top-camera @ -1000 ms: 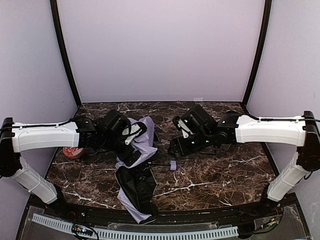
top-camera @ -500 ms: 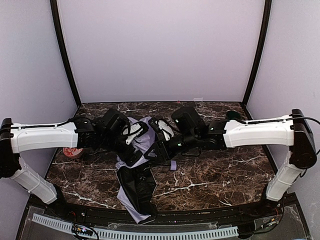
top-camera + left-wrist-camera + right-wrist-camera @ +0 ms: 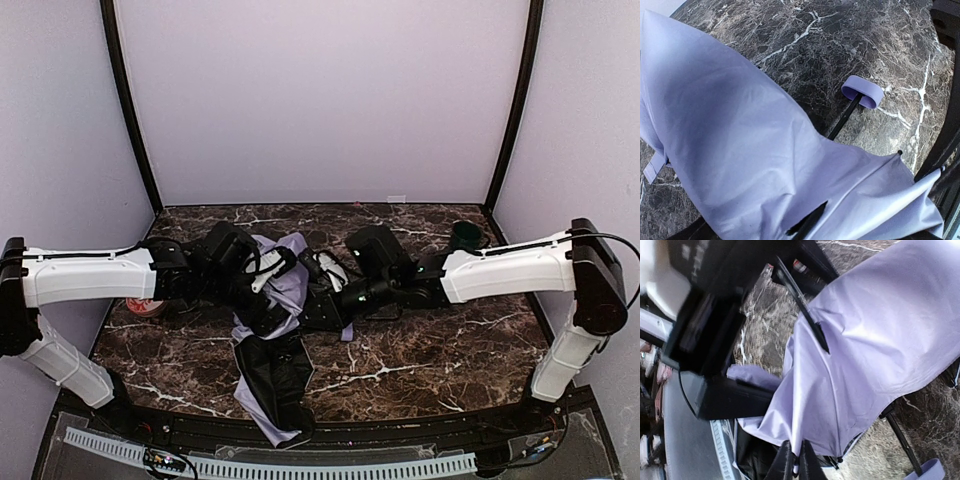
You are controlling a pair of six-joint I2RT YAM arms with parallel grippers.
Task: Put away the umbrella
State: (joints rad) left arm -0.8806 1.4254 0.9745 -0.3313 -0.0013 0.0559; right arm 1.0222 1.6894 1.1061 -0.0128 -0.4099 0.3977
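Umbrella [image 3: 285, 285]: half-collapsed, lying on marble table [image 3: 450, 350] btwn the two arms. Not yet stowed. Lavender canopy [image 3: 865, 340] is bunched at ctr. Black lining [image 3: 272, 375] spills toward near table edge. Shaft [image 3: 842, 120] exits from under canopy and ends at handle knob [image 3: 862, 91], which rests on the marble, clear of fabric.

Right gripper [image 3: 796, 466]: jaws drawn together on canopy hem, w/ a thin strip of fabric pinched btwn fingertips [image 3: 785, 465]. Canopy bulk lies ahead of this grip. Knob is near, off to one side of the fingertips, and shaft passes close by.

Left gripper [image 3: 270, 292]: jaws spread wide, canopy draped across the gap, no clamp evident. Its own fingers are mostly hidden in left wrist view because fabric covers them. Knob lies ahead of it, beyond canopy edge, apart.

Key relation: shaft axis runs across table from left gripper's side toward right arm, knob end on right arm's side. Right gripper is nearer knob and shaft; left gripper is nearer canopy bulk. Judgement: next move depends on gathering cloth along that axis w/o dragging the shaft. Hem grip looks thin, so there is a slip risk.

Other: red-and-white round item [image 3: 145, 305] beside left forearm, well apart from umbrella.
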